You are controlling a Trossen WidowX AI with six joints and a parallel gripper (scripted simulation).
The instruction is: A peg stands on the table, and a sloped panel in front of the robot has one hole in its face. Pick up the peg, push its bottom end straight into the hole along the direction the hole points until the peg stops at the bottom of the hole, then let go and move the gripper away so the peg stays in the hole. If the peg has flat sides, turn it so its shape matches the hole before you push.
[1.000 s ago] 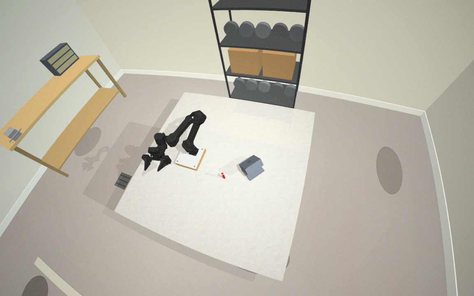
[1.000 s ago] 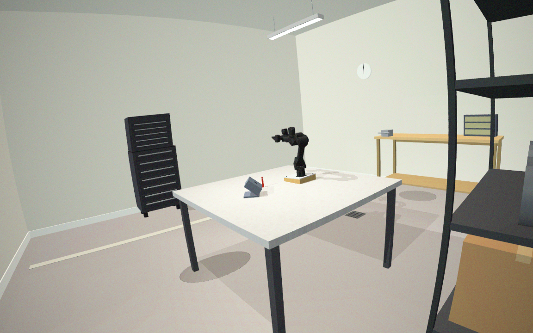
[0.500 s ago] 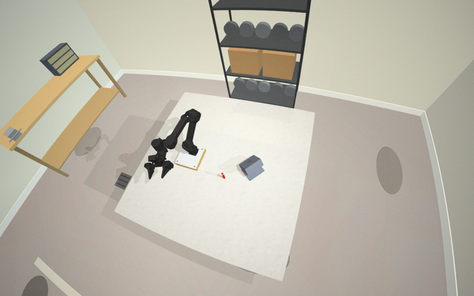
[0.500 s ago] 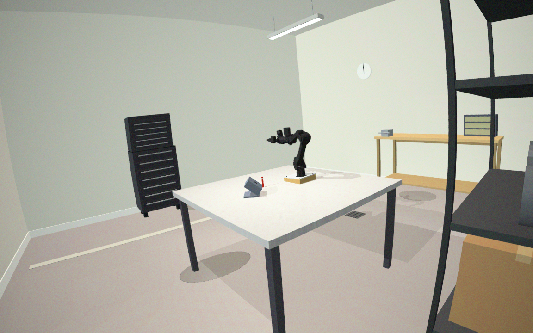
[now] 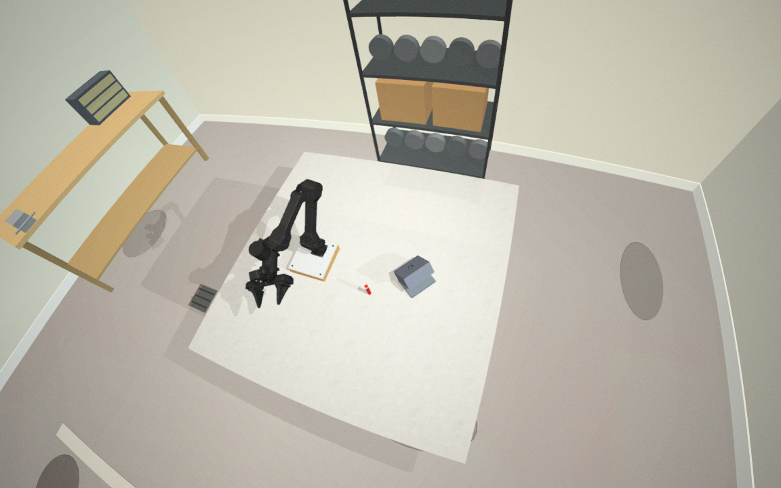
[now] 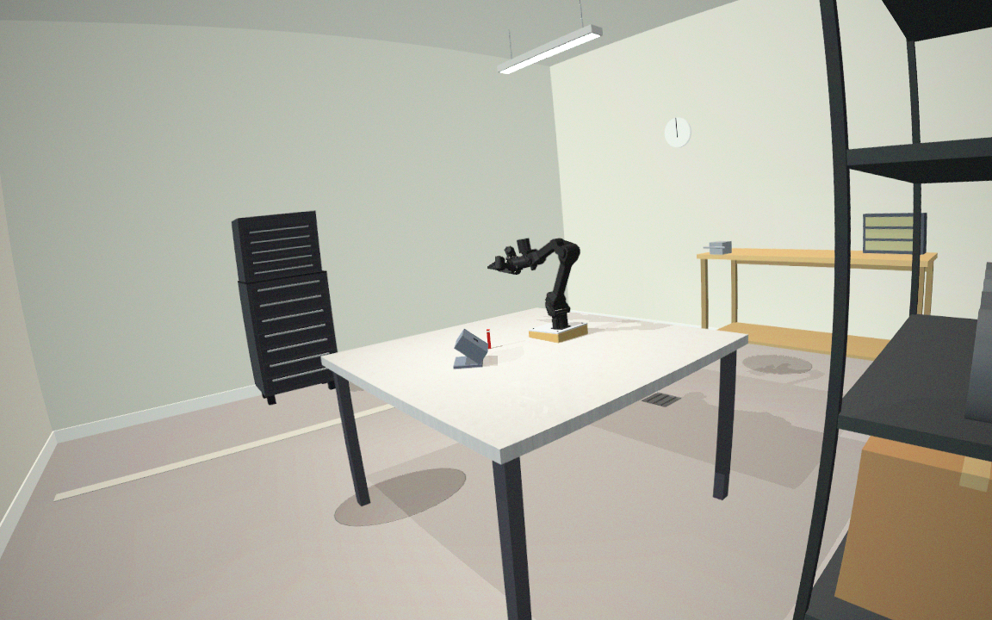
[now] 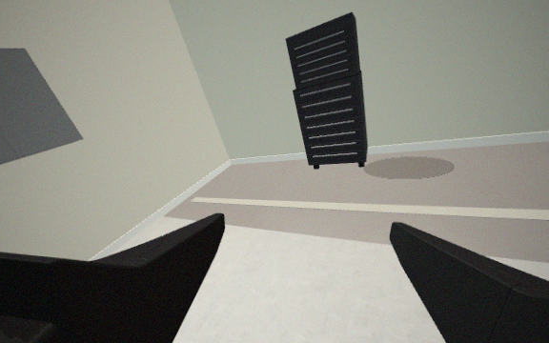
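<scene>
A small red peg (image 5: 367,290) (image 6: 488,339) with a light band near its top stands upright on the table. The grey-blue sloped panel (image 5: 419,280) (image 6: 468,344) stands close to it, with one small dark hole (image 5: 410,266) (image 6: 474,339) in its face. The hole's exact shape is too small to tell. My gripper (image 5: 269,306) (image 6: 488,267) (image 7: 305,225) is open and empty, high above the table and well away from the peg. Neither the peg nor the panel shows in the wrist view.
The arm's base plate (image 5: 303,261) (image 6: 544,334) sits on the white table (image 5: 344,358) (image 6: 561,393). A shelf rack (image 5: 430,163) stands beyond one table edge. A workbench (image 5: 95,151) (image 6: 808,256) and a dark drawer cabinet (image 6: 288,300) (image 7: 333,114) stand away from the table.
</scene>
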